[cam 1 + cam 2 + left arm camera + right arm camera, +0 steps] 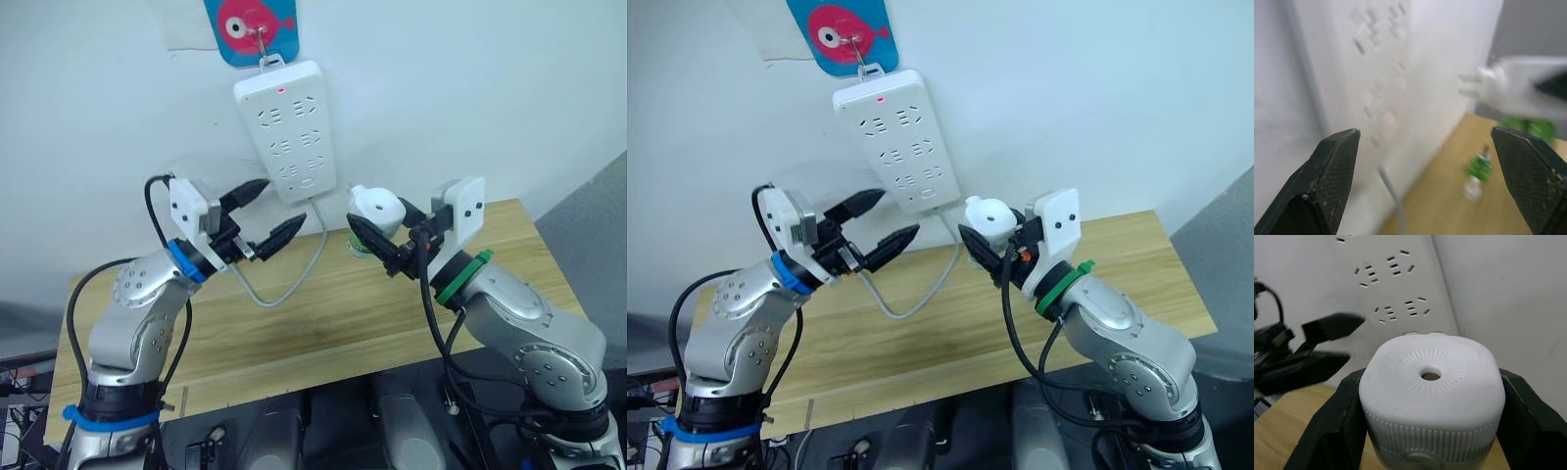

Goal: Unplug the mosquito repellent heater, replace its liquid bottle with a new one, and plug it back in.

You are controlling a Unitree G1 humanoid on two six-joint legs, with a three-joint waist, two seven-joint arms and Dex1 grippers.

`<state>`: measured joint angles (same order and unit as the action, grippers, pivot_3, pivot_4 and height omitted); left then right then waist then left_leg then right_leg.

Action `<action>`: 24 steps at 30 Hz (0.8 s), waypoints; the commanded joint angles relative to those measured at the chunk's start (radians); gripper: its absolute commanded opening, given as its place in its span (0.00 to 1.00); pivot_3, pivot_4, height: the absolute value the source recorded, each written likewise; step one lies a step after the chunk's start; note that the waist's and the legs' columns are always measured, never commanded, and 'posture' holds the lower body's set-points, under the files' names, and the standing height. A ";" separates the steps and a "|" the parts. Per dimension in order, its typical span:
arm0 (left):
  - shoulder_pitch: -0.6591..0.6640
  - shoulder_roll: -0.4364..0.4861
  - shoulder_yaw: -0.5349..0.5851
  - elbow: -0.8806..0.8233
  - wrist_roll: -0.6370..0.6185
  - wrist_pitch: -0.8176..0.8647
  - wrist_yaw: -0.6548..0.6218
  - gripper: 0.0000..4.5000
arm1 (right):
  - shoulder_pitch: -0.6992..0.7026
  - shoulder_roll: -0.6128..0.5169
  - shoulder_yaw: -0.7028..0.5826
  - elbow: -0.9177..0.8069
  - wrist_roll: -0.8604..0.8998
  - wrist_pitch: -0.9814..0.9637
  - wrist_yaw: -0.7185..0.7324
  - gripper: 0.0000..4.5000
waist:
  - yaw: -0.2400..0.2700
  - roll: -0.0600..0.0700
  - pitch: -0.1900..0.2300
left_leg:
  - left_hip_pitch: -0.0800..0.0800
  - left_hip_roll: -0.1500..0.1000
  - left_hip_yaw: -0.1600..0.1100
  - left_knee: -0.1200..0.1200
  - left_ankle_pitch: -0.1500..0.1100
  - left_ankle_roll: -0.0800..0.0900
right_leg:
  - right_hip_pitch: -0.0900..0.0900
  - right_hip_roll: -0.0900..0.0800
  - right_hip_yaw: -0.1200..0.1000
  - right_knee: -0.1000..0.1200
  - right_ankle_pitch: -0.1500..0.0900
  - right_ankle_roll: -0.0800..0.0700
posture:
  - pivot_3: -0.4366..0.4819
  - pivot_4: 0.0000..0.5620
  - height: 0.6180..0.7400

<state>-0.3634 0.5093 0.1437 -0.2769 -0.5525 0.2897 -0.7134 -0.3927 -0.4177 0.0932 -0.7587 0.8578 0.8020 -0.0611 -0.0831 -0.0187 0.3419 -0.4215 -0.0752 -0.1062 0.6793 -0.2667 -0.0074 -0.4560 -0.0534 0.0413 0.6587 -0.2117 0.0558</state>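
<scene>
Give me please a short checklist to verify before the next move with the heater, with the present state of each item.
1. The right gripper holds the mosquito repellent heater firmly: ok, a finger on each side.
2. Heater is out of the power strip: ok, it is held apart from it.
3. Left gripper is free to help: ok, open and empty.
4. Power strip is live: its red light is on, so take care.
5. A bottle stands on the wooden table: ok, a green bottle is there.
6. That bottle is the new one: cannot tell.
</scene>
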 commanded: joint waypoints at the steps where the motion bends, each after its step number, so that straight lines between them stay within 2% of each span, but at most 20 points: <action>1: -0.048 0.012 0.014 0.056 0.024 -0.060 -0.036 0.99 | -0.013 0.020 0.001 -0.047 -0.019 -0.015 0.017 0.68 | 0.000 0.000 0.000 | 0.000 0.000 0.000 0.000 0.000 0.000 | 0.000 0.000 0.000 0.000 0.000 0.000 | 0.34 0.58 1.00; 7: -0.123 0.029 0.018 0.183 0.057 -0.127 -0.096 0.99 | -0.025 0.045 0.002 -0.051 -0.035 -0.005 0.010 0.68 | 0.001 0.000 0.000 | 0.000 0.000 -0.001 0.000 0.000 0.000 | 0.000 0.000 -0.001 0.000 0.000 0.000 | 0.32 0.55 1.00; 13: -0.145 0.045 0.025 0.237 0.057 -0.148 -0.141 0.99 | -0.024 0.068 0.004 -0.059 -0.058 0.000 0.014 0.68 | -0.002 0.000 -0.001 | 0.000 0.000 0.000 0.000 0.001 -0.001 | -0.001 0.000 0.000 0.000 0.000 0.000 | 0.32 0.53 1.00; 19: -0.217 0.027 -0.016 0.331 0.060 -0.171 -0.235 0.99 | -0.023 0.090 0.033 -0.048 -0.099 -0.017 0.046 0.68 | -0.001 -0.002 -0.002 | 0.000 0.000 0.000 0.000 0.001 -0.002 | -0.001 0.000 0.000 0.001 0.000 0.000 | 0.34 0.51 1.00; 24: -0.239 0.016 -0.018 0.322 0.034 -0.146 -0.266 0.99 | -0.049 0.116 0.043 -0.038 -0.124 -0.005 0.054 0.68 | -0.001 -0.004 -0.003 | 0.000 0.000 0.000 0.000 0.001 -0.002 | -0.001 0.000 0.000 0.001 0.000 0.000 | 0.34 0.50 1.00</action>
<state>-0.5945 0.5216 0.1137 0.0812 -0.4943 0.1441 -0.9710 -0.4192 -0.3125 0.1434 -0.7603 0.7370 0.8133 -0.0161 -0.0842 -0.0224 0.3387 -0.4217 -0.0754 -0.1065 0.6796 -0.2652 -0.0100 -0.4570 -0.0536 0.0414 0.6593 -0.2115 0.0556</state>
